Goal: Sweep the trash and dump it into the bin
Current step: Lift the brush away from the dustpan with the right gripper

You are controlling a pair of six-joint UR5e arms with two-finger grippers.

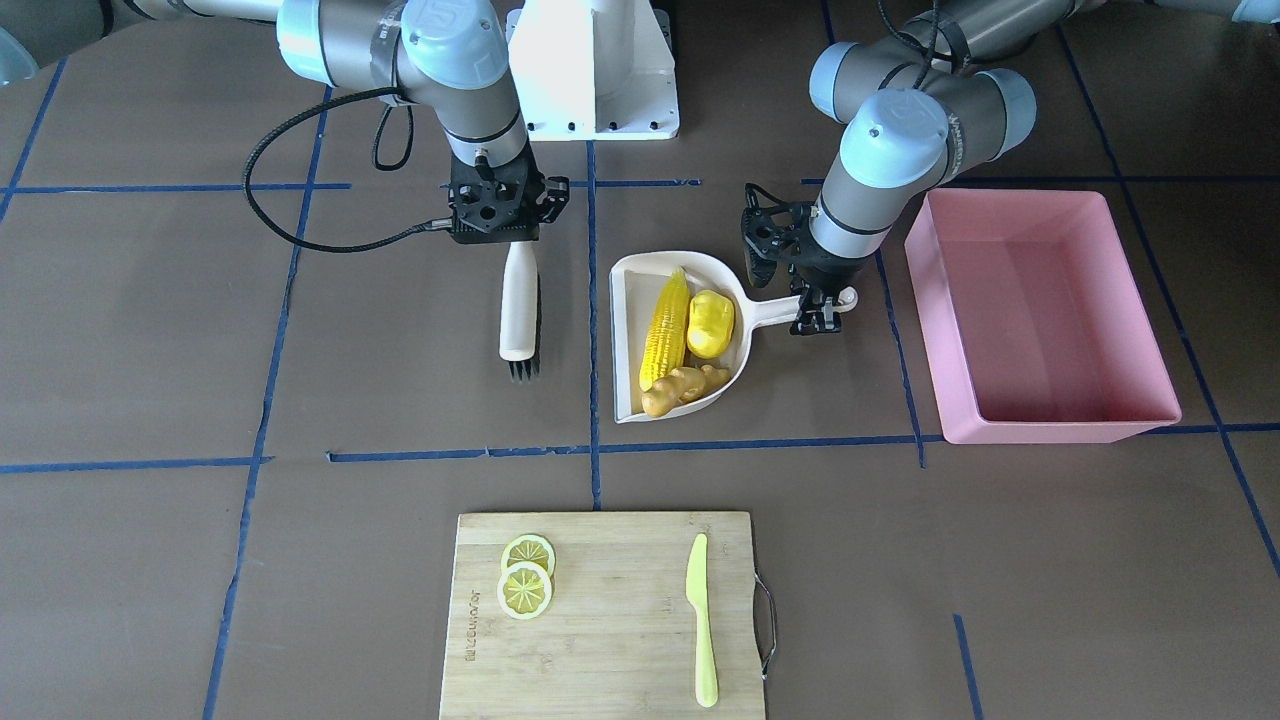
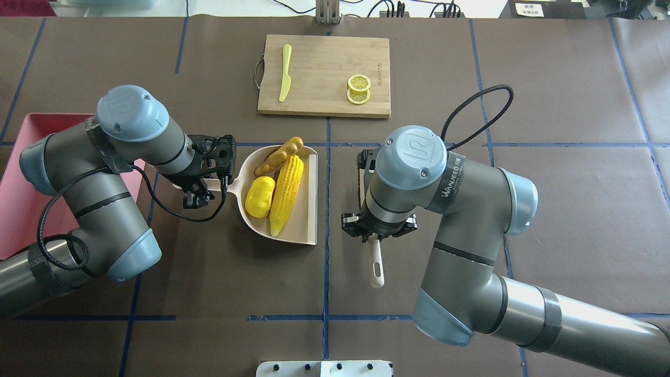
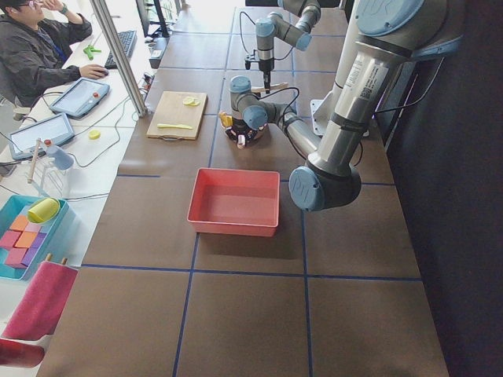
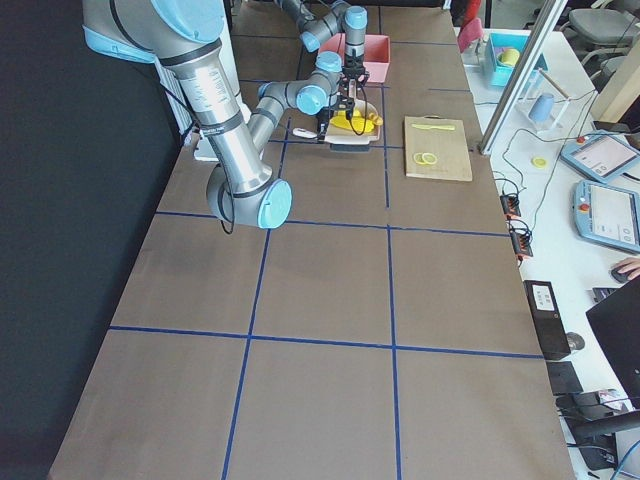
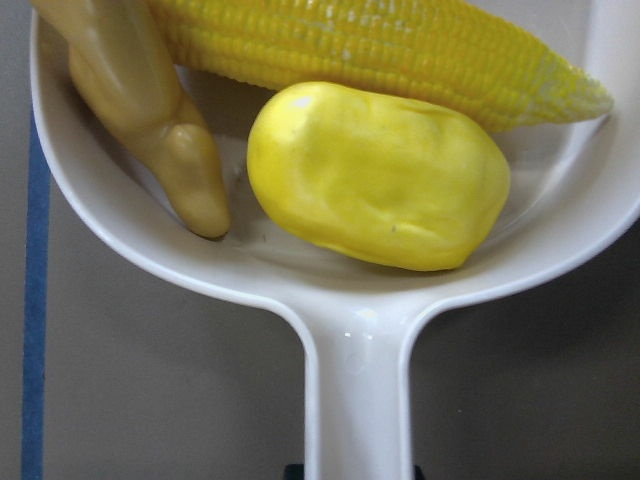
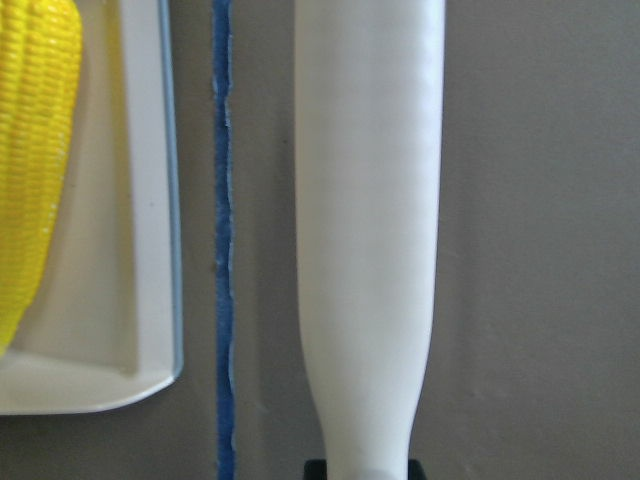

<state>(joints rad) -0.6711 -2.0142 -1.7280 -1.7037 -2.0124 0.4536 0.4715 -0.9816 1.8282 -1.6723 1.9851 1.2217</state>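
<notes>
The corn cob (image 1: 665,330), the rounded yellow lump (image 1: 710,322) and the ginger root (image 1: 685,388) all lie in the cream-white dustpan (image 1: 627,330), which is held just above the table. My left gripper (image 1: 822,312) is shut on the end of the dustpan's handle (image 5: 355,400). The pink bin (image 1: 1060,430) stands empty just beyond that gripper, on my left side. My right gripper (image 1: 512,240) is shut on the handle of a white brush (image 1: 518,300), which is held above the table beside the dustpan's open edge (image 6: 110,300), bristles pointing down.
A wooden cutting board (image 1: 600,640) at the far side of the table carries two lemon slices (image 1: 527,578) and a pale green knife (image 1: 702,620). The robot's white base (image 1: 595,70) stands between the arms. Blue tape lines cross the brown table.
</notes>
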